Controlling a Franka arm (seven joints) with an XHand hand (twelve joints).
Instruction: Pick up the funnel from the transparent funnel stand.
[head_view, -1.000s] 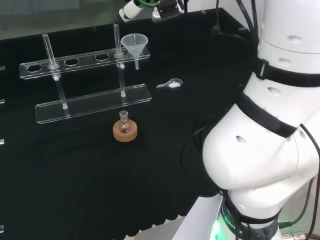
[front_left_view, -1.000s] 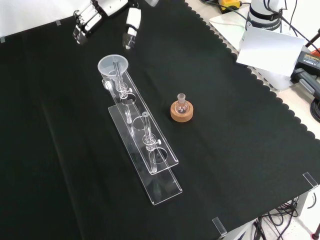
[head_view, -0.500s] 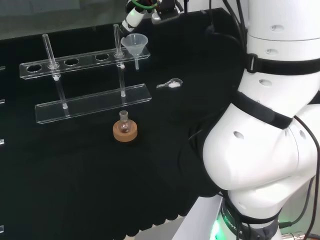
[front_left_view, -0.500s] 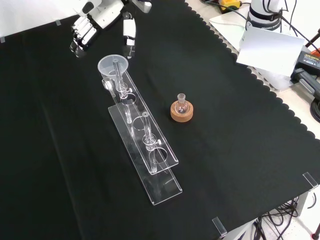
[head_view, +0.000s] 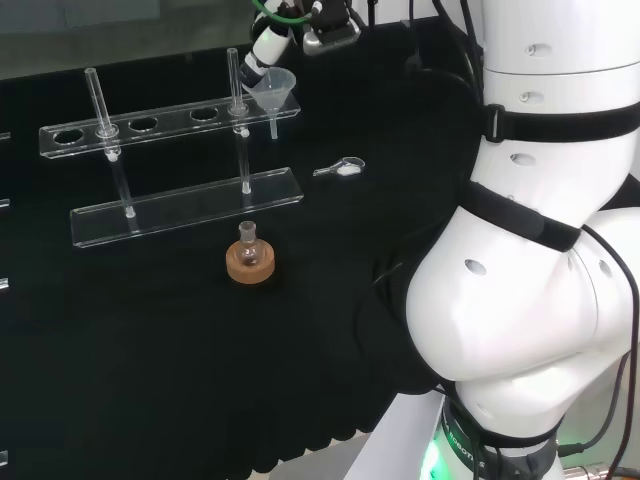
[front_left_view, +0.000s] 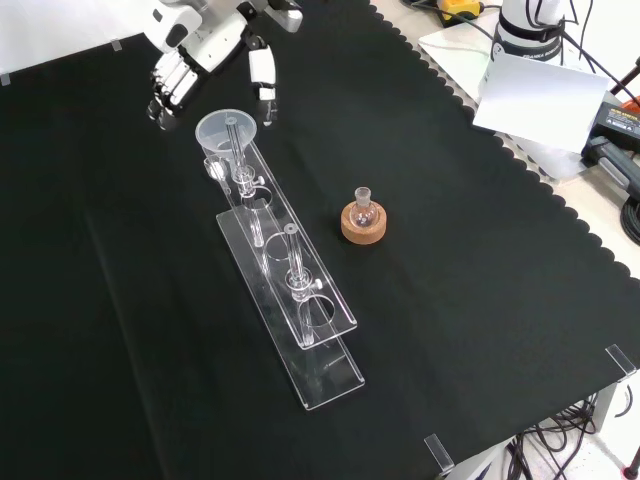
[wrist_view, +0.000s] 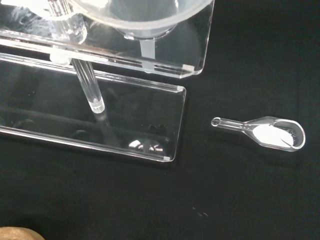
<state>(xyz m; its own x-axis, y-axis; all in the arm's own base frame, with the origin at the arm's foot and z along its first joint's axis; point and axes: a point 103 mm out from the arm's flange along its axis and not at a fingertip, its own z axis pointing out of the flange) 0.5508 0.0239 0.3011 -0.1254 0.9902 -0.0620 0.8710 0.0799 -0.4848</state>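
At the upper left of the front view, my hand (front_left_view: 205, 45) hangs with fingers spread and empty, just above the funnel (front_left_view: 226, 131). It sits in the end hole of the clear stand (front_left_view: 300, 300). Closing off-centre could tip the funnel or stand.

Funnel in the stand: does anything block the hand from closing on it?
Nothing visible does. In the front view the hand hangs just beyond the funnel, fingers spread to either side of its rim, with bare cloth between. The stand's upright rod is on the funnel's near side.
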